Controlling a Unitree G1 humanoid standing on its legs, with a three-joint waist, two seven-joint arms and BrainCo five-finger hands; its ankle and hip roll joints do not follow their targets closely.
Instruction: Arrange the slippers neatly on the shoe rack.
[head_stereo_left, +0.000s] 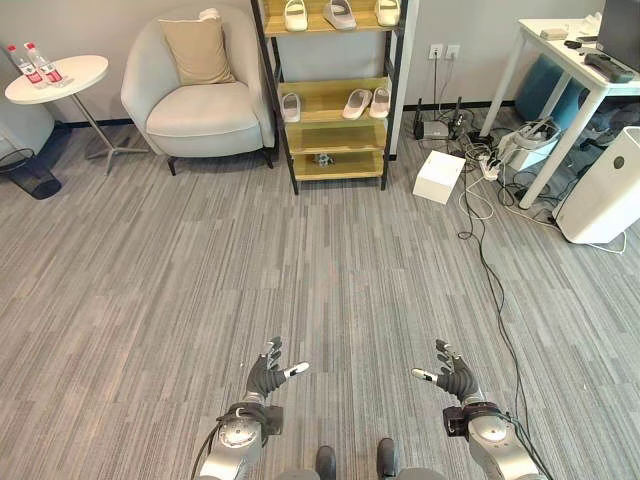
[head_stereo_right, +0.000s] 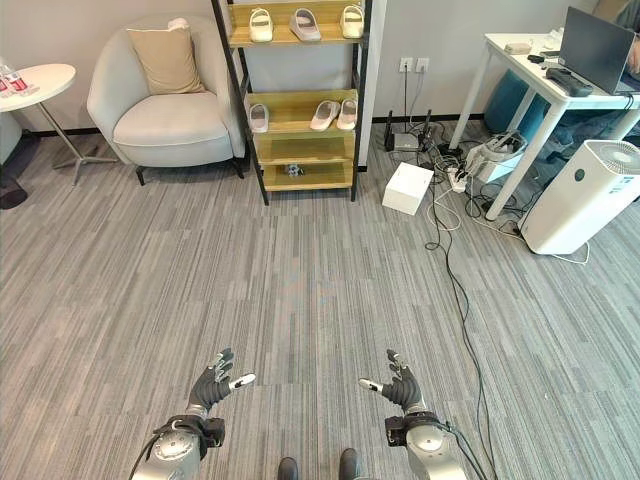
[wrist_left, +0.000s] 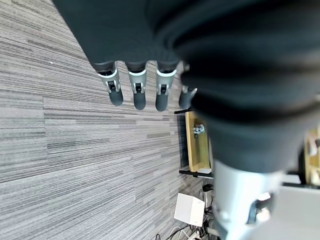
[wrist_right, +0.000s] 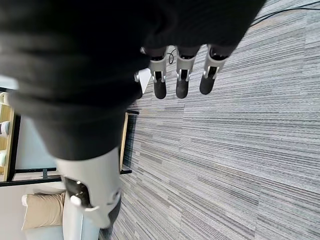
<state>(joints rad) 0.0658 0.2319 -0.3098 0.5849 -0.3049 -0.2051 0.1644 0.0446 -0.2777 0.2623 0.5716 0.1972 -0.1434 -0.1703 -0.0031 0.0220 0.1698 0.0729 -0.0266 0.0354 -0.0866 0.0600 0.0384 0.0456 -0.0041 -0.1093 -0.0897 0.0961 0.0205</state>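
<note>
the black left hand (head_stereo_left: 268, 374) and right hand (head_stereo_left: 452, 374) hover high over the grey striped carpet (head_stereo_left: 300, 280), fingers spread straight, holding nothing. well ahead stands a black-framed wooden shoe rack (head_stereo_left: 332, 100). pale slippers (head_stereo_left: 340, 13) lie on its top shelf and more (head_stereo_left: 365, 103) on the middle shelf, long axes running front to back, toes toward the wall.

Both eye views look down from the robot's head across the grey carpet (head_stereo_left: 320, 290) toward the far shoe rack (head_stereo_left: 335, 100), sharing rack, armchair (head_stereo_right: 165, 110) and white desk (head_stereo_right: 530, 60). Each wrist view looks from very close along its own fingers, high over the carpet, toward the shoe rack.
</note>
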